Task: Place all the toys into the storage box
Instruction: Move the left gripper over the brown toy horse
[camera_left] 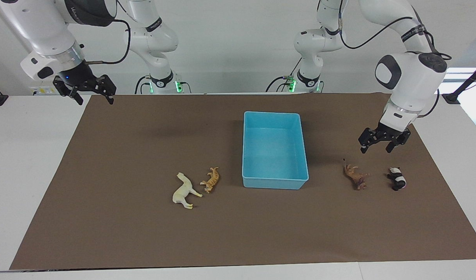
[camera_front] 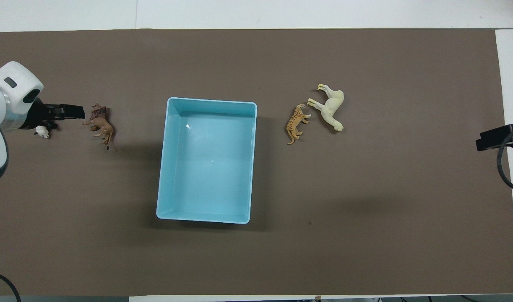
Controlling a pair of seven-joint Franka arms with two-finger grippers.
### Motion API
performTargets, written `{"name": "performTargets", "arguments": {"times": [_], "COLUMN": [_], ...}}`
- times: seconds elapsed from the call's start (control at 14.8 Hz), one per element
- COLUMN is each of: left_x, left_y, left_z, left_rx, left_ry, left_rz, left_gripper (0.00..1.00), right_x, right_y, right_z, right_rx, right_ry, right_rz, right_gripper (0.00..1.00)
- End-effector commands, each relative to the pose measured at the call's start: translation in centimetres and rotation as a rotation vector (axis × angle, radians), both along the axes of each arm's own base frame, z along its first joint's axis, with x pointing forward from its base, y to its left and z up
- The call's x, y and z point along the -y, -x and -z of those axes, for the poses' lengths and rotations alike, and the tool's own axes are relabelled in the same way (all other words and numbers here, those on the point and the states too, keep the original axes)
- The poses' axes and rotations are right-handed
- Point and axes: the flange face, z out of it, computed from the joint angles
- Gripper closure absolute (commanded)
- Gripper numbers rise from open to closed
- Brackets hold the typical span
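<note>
Light blue plastic, the storage box (camera_left: 274, 149) sits open and empty in the middle of the brown mat (camera_left: 125, 163). No brand or label can be read; lettering on the right arm's upper band is too small to make out.

The left gripper (camera_left: 382, 144) hangs low on a bent arm with its wrist pointing down, over the mat at the left arm's end, above the gap between the brown four-legged animal (camera_left: 355, 176) and the panda (camera_left: 397, 178). Its fingers are spread apart and hold nothing. Both figurines lie on their sides, well apart from the box.

The right gripper (camera_left: 90, 93) waits raised over the mat's edge at the right arm's end, fingers apart, empty.

The cream-white llama (camera_left: 184, 191) and orange tiger (camera_left: 210, 179) lie just beside each other, toward the right arm's end of the box.
</note>
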Motion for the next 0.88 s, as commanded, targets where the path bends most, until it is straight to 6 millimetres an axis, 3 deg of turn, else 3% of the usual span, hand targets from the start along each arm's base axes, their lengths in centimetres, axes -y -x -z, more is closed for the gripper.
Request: {"name": "performTargets", "arguments": {"times": [0.0, 0.14, 0.54, 0.81], "left_x": [-0.1, -0.1, 0.5, 0.3], "left_y": [-0.9, -1.3, -0.2, -0.2], "left_z": [3.9, 4.6, 11.7, 13.1], "left_rx": [0.032, 0.058, -0.002, -0.021], "left_ry": [0.026, 0.04, 0.051, 0.051], "left_rz": [-0.122, -0.182, -0.25, -0.259], "left_gripper": [0.0, 0.0, 0.0, 0.0], "right_x": [0.1, 0.1, -0.6, -0.6], "right_y": [0.4, 0.4, 0.6, 0.4], "right_z": [-0.1, -0.1, 0.0, 0.0], "right_rx": [-0.001, -0.001, -0.018, 0.0], "right_ry": [0.013, 0.013, 0.0, -0.019], "right_rz": [0.002, 0.004, -0.011, -0.033], "right_gripper": [0.0, 0.0, 0.0, 0.0]}}
